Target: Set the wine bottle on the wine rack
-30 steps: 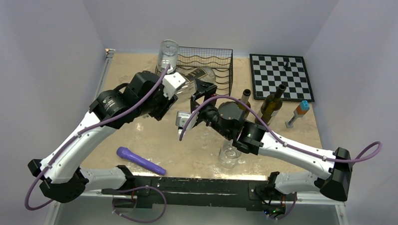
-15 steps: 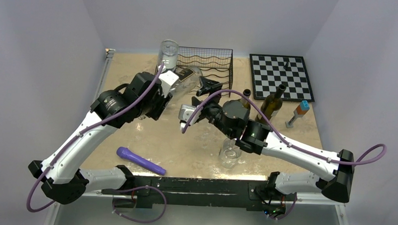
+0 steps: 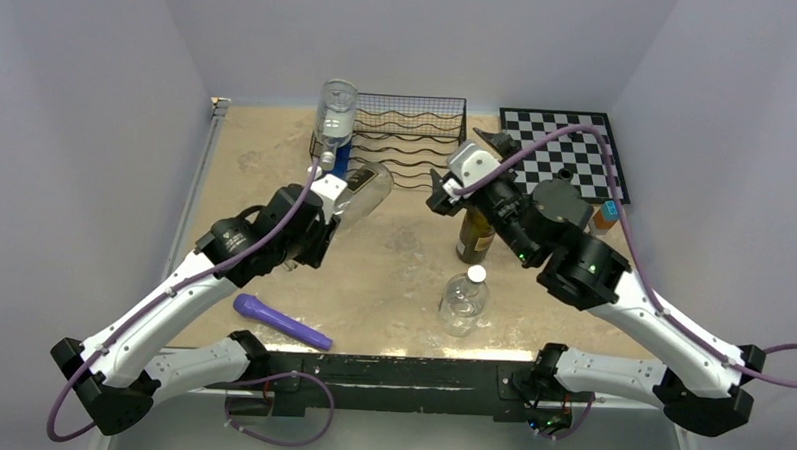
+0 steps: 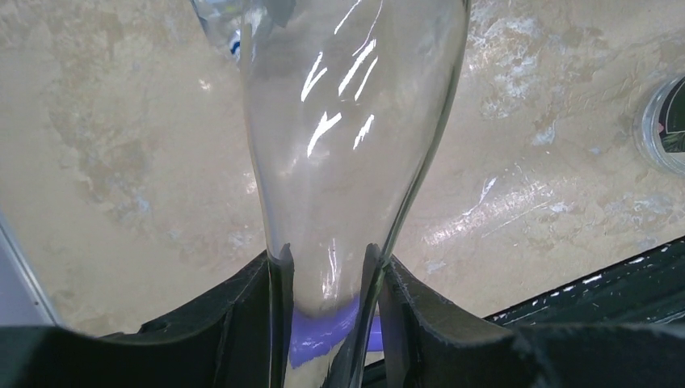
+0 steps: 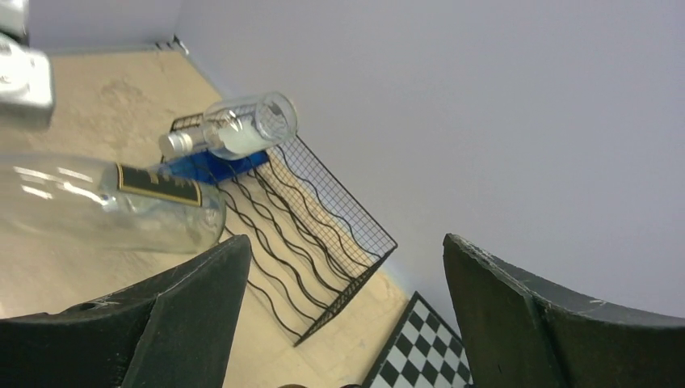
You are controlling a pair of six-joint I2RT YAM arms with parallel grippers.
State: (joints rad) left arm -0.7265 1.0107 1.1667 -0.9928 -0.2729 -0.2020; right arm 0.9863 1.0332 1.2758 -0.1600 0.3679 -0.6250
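- We are pinching the neck of the clear wine bottle [image 4: 347, 121] with our left claw [image 4: 327, 279], both fingers pressing on the glass.
- We are holding that bottle tilted just in front of the left front corner of the wine rack [image 3: 418, 136]. Its base is pointing toward the rack, and we cannot tell whether it is touching the wire.
- We are holding our right claw [image 5: 346, 242] spread wide, gripping nothing, raised off the rack's right front corner.
- A second clear bottle [image 3: 337, 108] is lying at the rack's left end.
- A dark bottle [image 3: 474, 236] is standing on the surface [image 3: 257, 155] in front of the rack's right side.
- A chessboard [image 3: 567, 156] is lying right of the rack.
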